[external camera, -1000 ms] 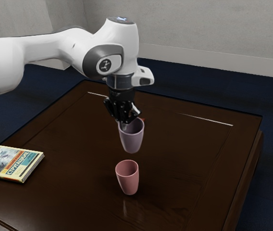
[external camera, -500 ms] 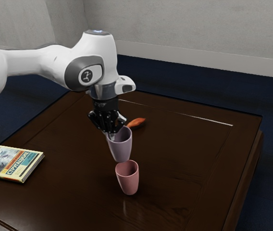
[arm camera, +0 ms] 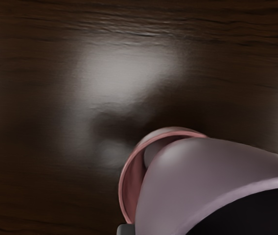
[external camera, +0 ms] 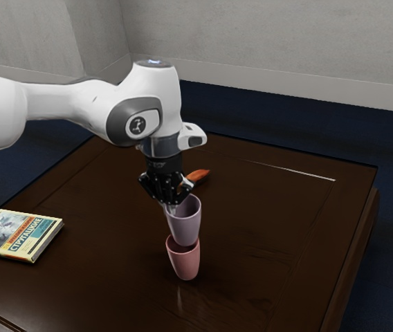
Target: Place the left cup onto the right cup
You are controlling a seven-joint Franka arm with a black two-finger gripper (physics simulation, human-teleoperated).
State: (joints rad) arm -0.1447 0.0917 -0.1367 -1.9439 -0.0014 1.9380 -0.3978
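My black gripper (external camera: 174, 198) is shut on the rim of a pale lilac cup (external camera: 184, 220). That cup's base sits inside the mouth of a pink cup (external camera: 184, 260) standing on the dark wooden table (external camera: 279, 214). The lilac cup leans slightly toward the exterior view's left. In the wrist view the lilac cup (arm camera: 212, 181) is just under my hand, and the pink cup's rim (arm camera: 129, 176) curves around its bottom.
A book (external camera: 15, 234) lies near the table's edge at the exterior view's left. A small orange object (external camera: 198, 175) rests on the table behind my gripper. The table's raised edge runs along the exterior view's right.
My hand carried the lilac cup toward the exterior view's left, then back right and down. The cup's base has gone from hanging above the pink cup into its mouth.
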